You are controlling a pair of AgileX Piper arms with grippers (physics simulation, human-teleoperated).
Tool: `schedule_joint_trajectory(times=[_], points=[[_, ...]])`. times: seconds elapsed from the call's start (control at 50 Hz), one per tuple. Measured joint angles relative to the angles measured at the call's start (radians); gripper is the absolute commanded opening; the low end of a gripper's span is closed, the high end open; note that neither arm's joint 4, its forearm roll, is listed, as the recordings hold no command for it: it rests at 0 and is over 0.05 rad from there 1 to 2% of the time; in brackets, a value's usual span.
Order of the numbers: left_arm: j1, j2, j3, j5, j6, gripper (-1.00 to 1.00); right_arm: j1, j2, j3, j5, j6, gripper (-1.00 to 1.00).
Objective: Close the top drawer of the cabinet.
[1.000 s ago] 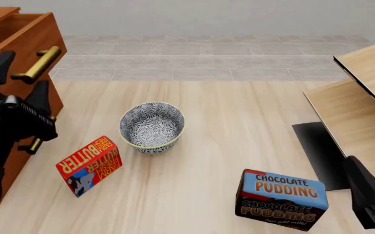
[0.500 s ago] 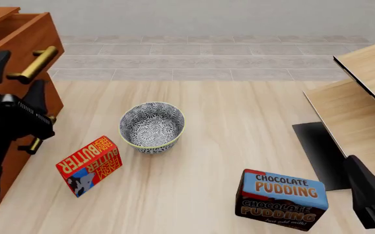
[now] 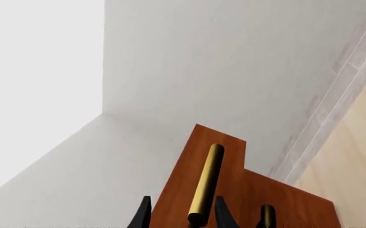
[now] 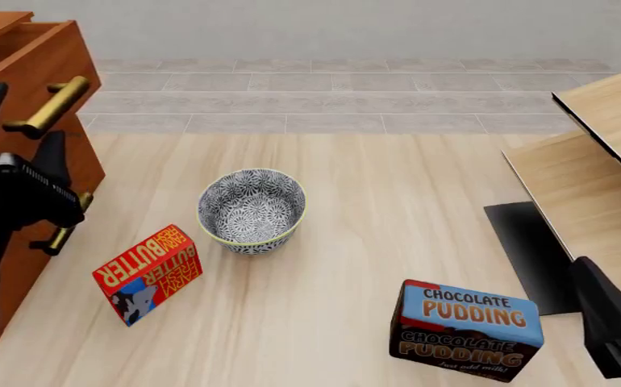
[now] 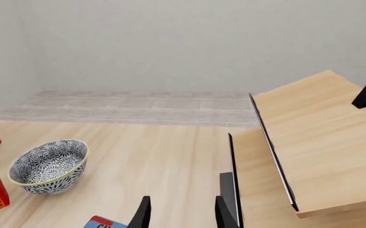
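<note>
The cabinet (image 4: 82, 165) stands at the far left of the front view. Its top drawer (image 4: 58, 56) juts out a little, with its brass bar handle (image 4: 47, 106) on the front. My left gripper (image 4: 18, 129) is open, and its fingers straddle the near end of that handle. In the left wrist view the handle (image 3: 205, 183) runs between the two fingertips (image 3: 223, 213) on the drawer front (image 3: 234, 161). My right gripper (image 4: 610, 318) is open and empty at the near right, far from the cabinet; it also shows in the right wrist view (image 5: 181, 216).
A patterned bowl (image 4: 252, 210) sits mid-table, a red butter box (image 4: 149, 272) near the cabinet, a chocolate pudding box (image 4: 467, 329) at the near right. Pale wooden boards (image 4: 601, 177) and a black panel (image 4: 526, 250) stand at the right. A lower drawer handle (image 4: 68, 222) sticks out.
The top drawer front and its handle have moved left, further into the cabinet. My left gripper has moved left with them. The right arm has not moved.
</note>
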Motion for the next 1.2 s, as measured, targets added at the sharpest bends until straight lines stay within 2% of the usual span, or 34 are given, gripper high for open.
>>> schedule_joint_trajectory(times=[1.2], points=[[0.038,0.014,-0.013,0.002,-0.015,1.0,0.001,0.0,0.011,-0.004,-0.002,1.0]])
